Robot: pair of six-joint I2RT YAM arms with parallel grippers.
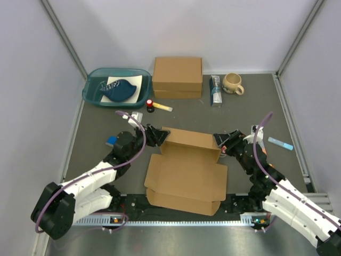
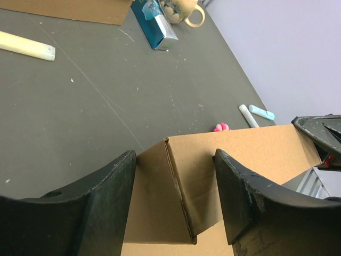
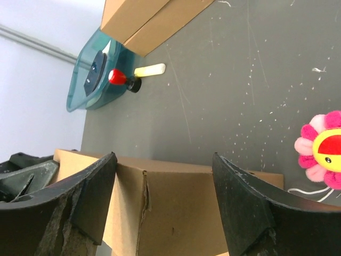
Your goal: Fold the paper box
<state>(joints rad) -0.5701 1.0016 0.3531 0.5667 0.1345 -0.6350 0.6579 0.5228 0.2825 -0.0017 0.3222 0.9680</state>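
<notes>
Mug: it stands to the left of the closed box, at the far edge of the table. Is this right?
No. The top view shows the mug to the right of the closed box, at the far edge of the table.

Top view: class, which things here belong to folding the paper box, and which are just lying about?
Belonging to the job: paper box, left gripper, right gripper.
Just lying about: closed cardboard box, mug, teal tray, blue packet, pale blue stick.
</notes>
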